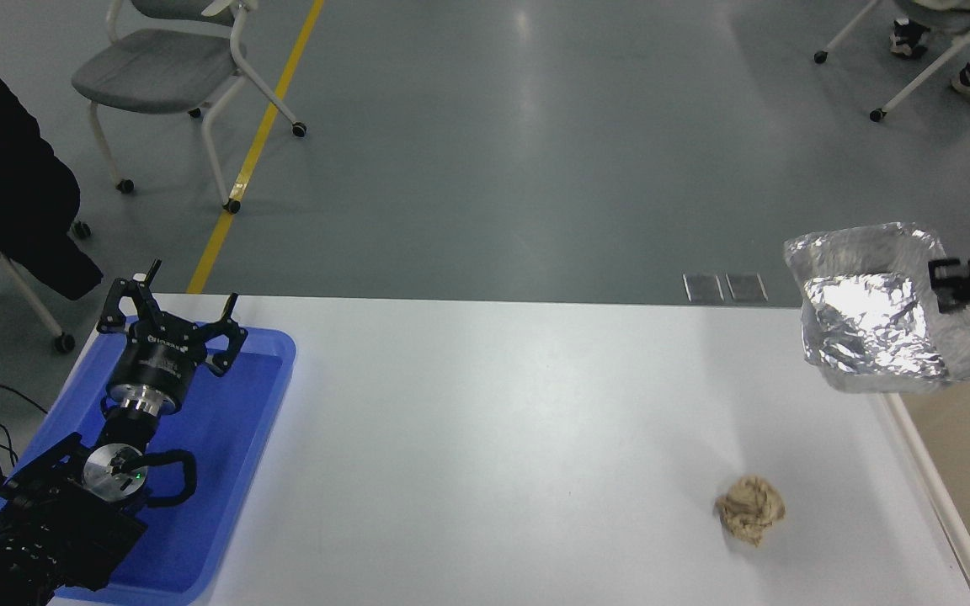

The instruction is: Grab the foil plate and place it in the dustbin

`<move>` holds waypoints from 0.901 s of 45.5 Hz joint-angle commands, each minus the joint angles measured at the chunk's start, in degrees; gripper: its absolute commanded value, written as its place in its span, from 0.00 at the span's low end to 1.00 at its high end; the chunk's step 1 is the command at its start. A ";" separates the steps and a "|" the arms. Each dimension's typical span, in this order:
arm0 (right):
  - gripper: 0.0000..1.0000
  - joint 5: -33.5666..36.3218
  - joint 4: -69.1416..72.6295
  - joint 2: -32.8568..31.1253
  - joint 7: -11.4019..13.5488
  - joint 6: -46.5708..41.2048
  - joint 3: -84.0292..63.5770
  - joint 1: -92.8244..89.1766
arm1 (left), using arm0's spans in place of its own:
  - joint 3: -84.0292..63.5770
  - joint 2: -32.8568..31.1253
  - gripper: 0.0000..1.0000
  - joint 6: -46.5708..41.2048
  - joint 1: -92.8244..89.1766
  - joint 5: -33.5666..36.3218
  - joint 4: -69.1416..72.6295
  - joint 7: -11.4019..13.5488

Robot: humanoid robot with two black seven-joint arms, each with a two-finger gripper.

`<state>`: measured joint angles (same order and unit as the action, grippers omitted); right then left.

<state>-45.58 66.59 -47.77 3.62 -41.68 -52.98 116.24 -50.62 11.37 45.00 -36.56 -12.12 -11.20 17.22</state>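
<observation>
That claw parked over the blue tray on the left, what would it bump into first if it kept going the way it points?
Probably nothing on the table: the left gripper points past the blue tray's far rim, toward bare floor; depth is uncertain.

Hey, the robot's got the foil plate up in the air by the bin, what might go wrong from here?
The right gripper pinches only the thin right rim of the foil plate, so the soft foil may bend or slip free. The plate hangs mostly over the table edge rather than over the dustbin, so an early release would likely miss. The paper ball lies clear of it.
</observation>
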 commanded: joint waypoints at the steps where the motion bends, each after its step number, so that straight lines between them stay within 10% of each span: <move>1: 0.00 1.11 3.37 1.54 0.07 -3.32 -4.15 10.94 | 0.00 0.06 1.00 0.00 0.09 0.00 -0.14 0.00; 27: 0.00 -1.26 3.29 -2.67 2.18 -3.32 -6.78 11.91 | -0.09 0.15 1.00 0.00 0.18 0.00 0.04 0.00; 41: 0.00 -22.88 -7.07 -15.68 0.43 -1.92 -3.45 -1.96 | -0.09 0.15 1.00 0.00 0.18 0.00 0.04 0.00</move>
<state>-55.22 65.69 -55.05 5.11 -44.95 -58.44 123.36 -50.71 11.51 45.00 -36.40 -12.13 -11.18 17.22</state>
